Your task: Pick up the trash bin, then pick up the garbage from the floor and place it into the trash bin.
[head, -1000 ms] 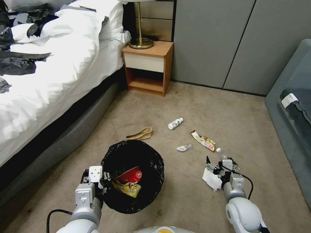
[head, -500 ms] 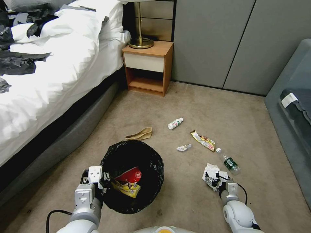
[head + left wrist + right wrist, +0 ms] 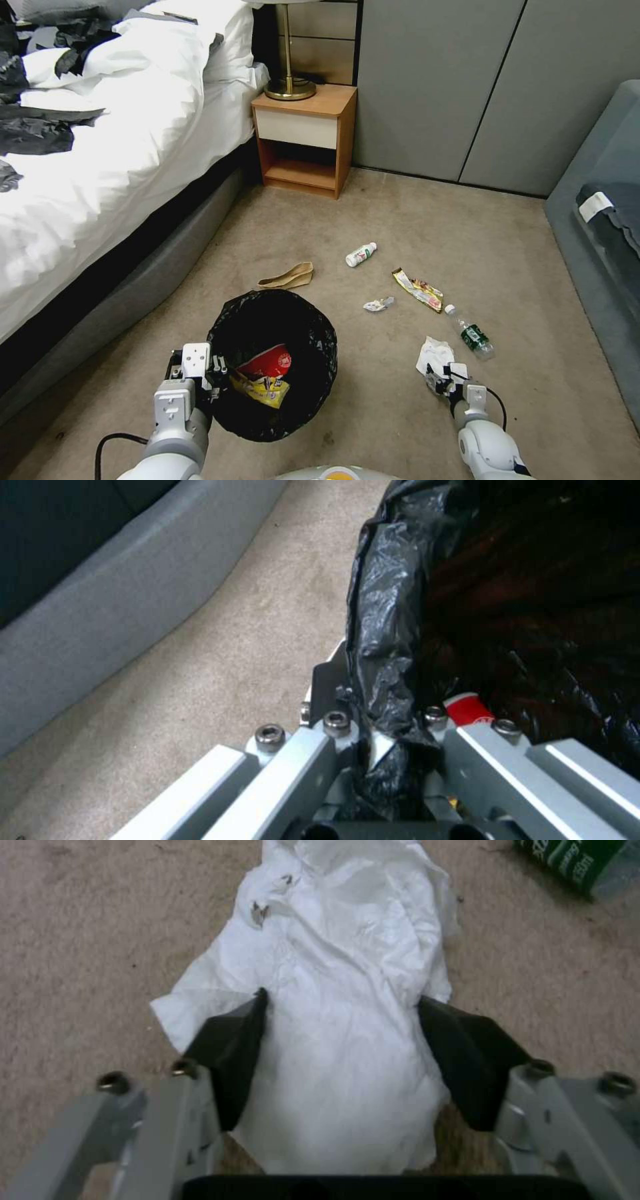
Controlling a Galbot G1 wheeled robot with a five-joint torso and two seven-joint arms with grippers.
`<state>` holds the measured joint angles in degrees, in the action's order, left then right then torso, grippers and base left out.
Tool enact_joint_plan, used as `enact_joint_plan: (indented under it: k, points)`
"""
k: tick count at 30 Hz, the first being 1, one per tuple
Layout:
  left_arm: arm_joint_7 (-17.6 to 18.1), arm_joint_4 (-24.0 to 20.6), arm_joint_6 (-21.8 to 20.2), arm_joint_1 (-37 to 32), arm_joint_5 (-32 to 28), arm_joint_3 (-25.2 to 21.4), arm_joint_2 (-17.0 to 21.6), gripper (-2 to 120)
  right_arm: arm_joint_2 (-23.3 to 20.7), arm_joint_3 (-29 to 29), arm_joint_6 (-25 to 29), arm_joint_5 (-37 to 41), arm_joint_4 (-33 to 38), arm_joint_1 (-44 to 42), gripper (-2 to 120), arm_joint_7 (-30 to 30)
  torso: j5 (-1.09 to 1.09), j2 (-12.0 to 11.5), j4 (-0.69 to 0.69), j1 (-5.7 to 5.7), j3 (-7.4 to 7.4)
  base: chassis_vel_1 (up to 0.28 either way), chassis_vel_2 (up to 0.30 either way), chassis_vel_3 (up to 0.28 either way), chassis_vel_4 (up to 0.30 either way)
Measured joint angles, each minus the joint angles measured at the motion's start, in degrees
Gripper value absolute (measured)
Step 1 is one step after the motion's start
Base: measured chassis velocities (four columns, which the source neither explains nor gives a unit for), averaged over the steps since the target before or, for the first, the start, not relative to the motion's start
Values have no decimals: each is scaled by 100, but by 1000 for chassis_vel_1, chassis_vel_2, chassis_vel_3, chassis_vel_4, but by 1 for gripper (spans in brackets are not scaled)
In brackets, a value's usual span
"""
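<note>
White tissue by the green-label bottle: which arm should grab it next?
Right. The right gripper is open, its fingers either side of the white tissue on the floor. The left gripper is shut on the trash bin rim, so it's occupied.

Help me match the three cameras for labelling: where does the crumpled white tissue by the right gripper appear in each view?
Head view: white tissue on the carpet, just ahead of the right gripper, near the green-label bottle.
Left wrist view: not in it.
Right wrist view: white tissue lies between the open pads.
Shared landmark: the green-label bottle.
</note>
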<state>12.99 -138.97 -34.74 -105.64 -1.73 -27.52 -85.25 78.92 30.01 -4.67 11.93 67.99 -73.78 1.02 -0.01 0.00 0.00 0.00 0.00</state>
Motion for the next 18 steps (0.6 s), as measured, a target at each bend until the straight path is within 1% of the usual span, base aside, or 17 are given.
enact_joint_plan:
  k: [2, 4, 6, 7, 10, 11, 13, 14, 15, 18]
  points:
    - [1, -7, 4, -15, 8, 5, 0, 1, 20, 5, 77, -16, -111, 46, 47, -32, -1, 0, 0, 0, 0, 0, 0, 0, 0]
    - [1, -9, 5, -20, 10, 6, 0, 1, 24, 7, 92, -18, -133, 55, 45, -38, -1, 0, 0, 0, 0, 0, 0, 0, 0]
    - [2, -24, 12, -46, 23, 8, -1, 1, 33, 16, 158, -36, -197, 70, 32, -69, 0, 0, 2, 0, -1, 0, 0, 0, 0]
    - [2, -24, 12, -46, 23, 8, -1, 1, 33, 16, 158, -36, -197, 70, 32, -69, 0, 0, 2, 0, -1, 0, 0, 0, 0]
    - [3, -35, 15, -50, 34, 19, -5, 1, 53, 17, 230, -54, -291, 119, 19, -104, 0, 0, 1, -1, -1, 0, 0, 0, 0]
    - [3, -35, 15, -50, 34, 19, -5, 1, 53, 17, 230, -54, -291, 119, 19, -104, 0, 0, 1, -1, -1, 0, 0, 0, 0]
    - [3, -37, 17, -58, 47, 29, -9, 1, 57, 23, 274, -64, -347, 146, 12, -120, 0, 1, 1, -1, -1, 0, 0, 0, 0]
    - [3, -37, 18, -62, 52, 32, -10, 1, 58, 27, 289, -71, -362, 151, 5, -124, 0, 0, 1, 0, -1, 0, 0, 0, 0]
    - [3, -39, 19, -66, 56, 35, -11, 1, 58, 32, 307, -80, -377, 154, 2, -132, 0, 1, 1, 0, -1, 0, 0, 0, 0]
    - [3, -43, 20, -70, 60, 37, -12, 1, 58, 33, 331, -88, -390, 154, 0, -140, 0, 1, 3, 0, -1, 0, 0, 0, 0]
